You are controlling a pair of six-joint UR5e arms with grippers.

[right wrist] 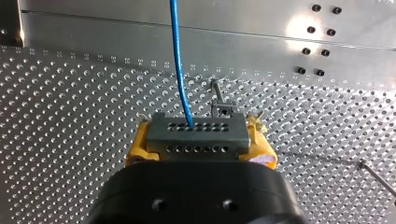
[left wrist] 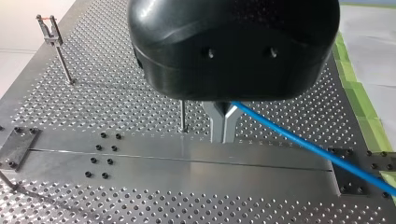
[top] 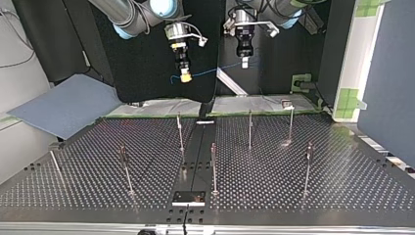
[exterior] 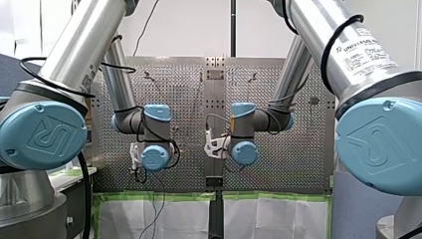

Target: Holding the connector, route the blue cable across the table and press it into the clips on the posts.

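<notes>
My right jaws, yellow-padded, pinch the grey perforated rectangular connector [right wrist: 196, 136], from which the thin blue cable [right wrist: 180, 70] runs out above the perforated metal counter [right wrist: 70, 116]. My left jaws, metal, are pressed together on that cable, in the air above the thin upright metal posts [top: 249, 128].

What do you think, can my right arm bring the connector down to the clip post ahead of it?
Probably yes. My right gripper holds the connector above the table, and nothing stands between it and the post. Only the blue cable, running to my left gripper, might restrain it.
</notes>
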